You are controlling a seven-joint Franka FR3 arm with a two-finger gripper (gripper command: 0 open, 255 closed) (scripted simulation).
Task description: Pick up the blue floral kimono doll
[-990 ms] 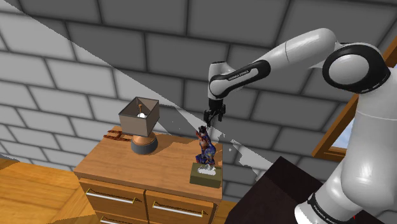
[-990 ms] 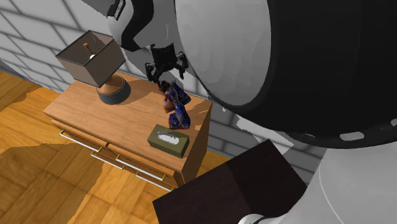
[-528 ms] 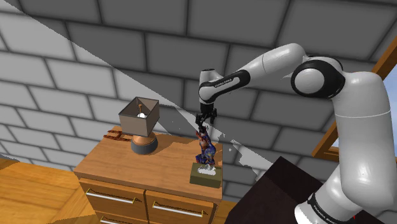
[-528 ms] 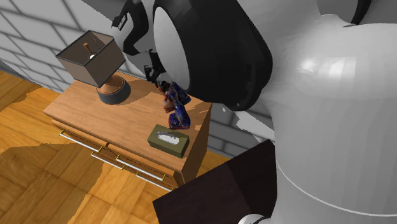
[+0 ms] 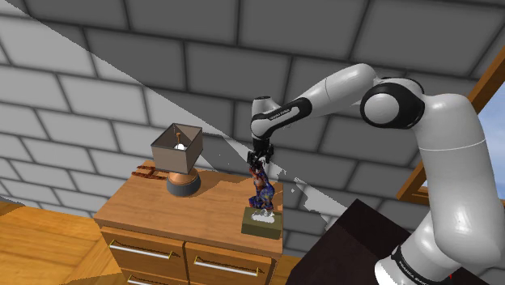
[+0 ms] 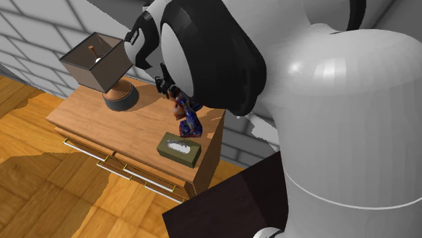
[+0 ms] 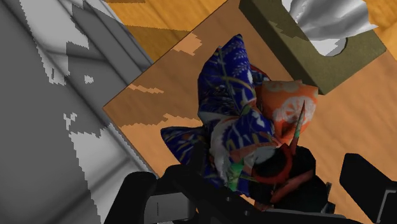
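Note:
The doll (image 5: 260,193) in a blue floral kimono with an orange sash stands upright on the wooden dresser (image 5: 162,212), near its back right corner in the shoulder view. My black gripper (image 5: 259,159) hangs straight over the doll's dark-haired head, fingertips at head height. Seen from the wrist, the doll (image 7: 236,125) lies right under the hand, its head between the left finger (image 7: 137,192) and the right finger (image 7: 370,183), which stand apart and do not clasp it. From the second exterior camera the doll (image 6: 189,119) shows beneath the gripper (image 6: 165,82), partly hidden by the arm.
An olive tissue box (image 5: 261,222) sits just in front of the doll, close to the dresser's front edge. A lamp (image 5: 177,159) with a brown shade stands toward the shoulder view's left. A grey brick wall (image 5: 97,73) runs behind the dresser. My dark stand (image 5: 356,243) is at lower right.
The gripper has come down and shifted toward the shoulder view's left, from above and beside the doll to around its head. The doll has not moved.

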